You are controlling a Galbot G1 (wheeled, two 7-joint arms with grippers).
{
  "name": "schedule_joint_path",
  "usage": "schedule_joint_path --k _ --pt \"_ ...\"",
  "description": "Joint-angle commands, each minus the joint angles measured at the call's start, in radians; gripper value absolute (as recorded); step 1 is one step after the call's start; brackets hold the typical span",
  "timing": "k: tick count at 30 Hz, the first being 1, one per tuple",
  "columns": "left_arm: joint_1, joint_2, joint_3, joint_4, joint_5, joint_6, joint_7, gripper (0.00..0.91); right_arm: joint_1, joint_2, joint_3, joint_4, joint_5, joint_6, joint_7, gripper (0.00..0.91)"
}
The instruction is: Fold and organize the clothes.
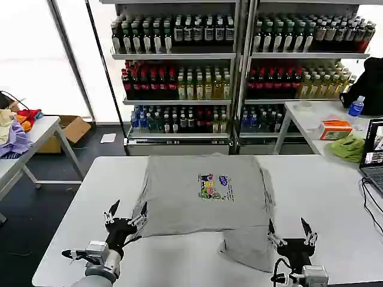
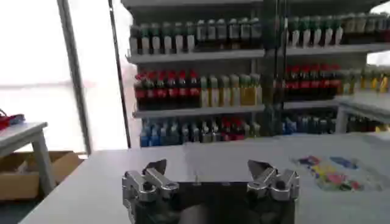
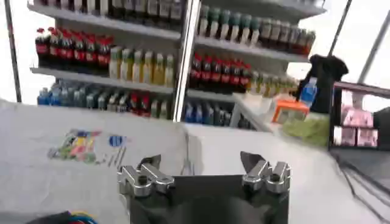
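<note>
Lying spread on the white surface [image 1: 311, 197], the grey shirt [image 1: 203, 194] has its multicoloured chest print [image 1: 212, 186] facing up. A loose flap hangs off its near right corner toward the surface's front edge. The left tool [image 1: 126, 212] hovers at the shirt's near left edge, fingers spread wide and holding nothing. The right tool [image 1: 291, 231] sits just beside the near right flap, equally wide and empty. Shelves of bottled drinks [image 1: 179, 84] stand behind the surface.
</note>
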Motion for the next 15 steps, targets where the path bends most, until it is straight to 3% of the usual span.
schedule_joint_path --k 1,15 --pt "0.002 0.023 -0.003 0.019 -0.025 0.073 0.005 0.907 -0.029 -0.009 -0.007 -0.009 0.046 -0.007 0.023 0.907" --pt "0.02 0.053 0.014 0.046 -0.008 0.121 0.017 0.907 -0.008 0.03 -0.086 -0.056 0.047 -0.022 0.042 0.907"
